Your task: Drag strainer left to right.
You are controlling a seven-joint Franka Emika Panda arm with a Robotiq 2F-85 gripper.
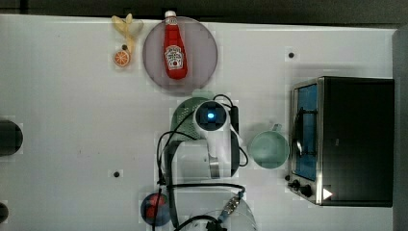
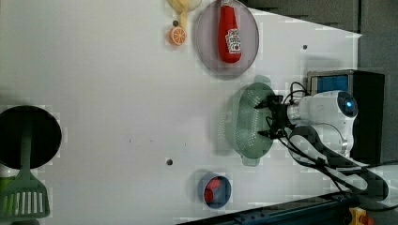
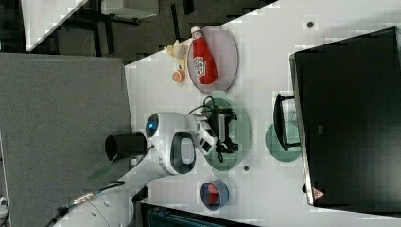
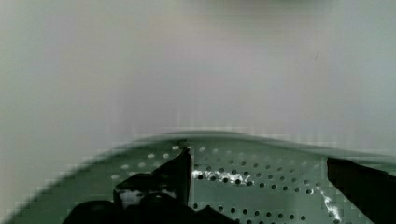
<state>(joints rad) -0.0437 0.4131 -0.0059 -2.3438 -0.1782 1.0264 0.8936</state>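
Gripper (image 2: 264, 121) spread wide, holding nothing, poised right over the strainer (image 2: 244, 123), fingers reaching down into the bowl; whether the tips touch the holed bottom is hard to tell. Wrist view: dotted floor of the strainer (image 4: 261, 182) directly under the gripper (image 4: 259, 179), near rim curving across the middle of the frame, one finger (image 4: 177, 175) inside that rim.

Strainer (image 1: 185, 115) at the centre of the top view, mostly hidden beneath the arm, long axis probably running up and down the frame, as in the left view.

Room for the drag, in the top view: cup (image 1: 268, 149) just right of the strainer, toaster oven (image 1: 342, 140) beyond it at the right edge, so little free path that way. Plate (image 1: 204, 53) carrying the ketchup bottle (image 1: 174, 45) close above the strainer's upper end. Wide bare table (image 1: 72, 120) on the left side. Small bowl (image 1: 155, 209) at lower centre, well apart.

Likely need: a finger pressed against the inner wall before any pull.
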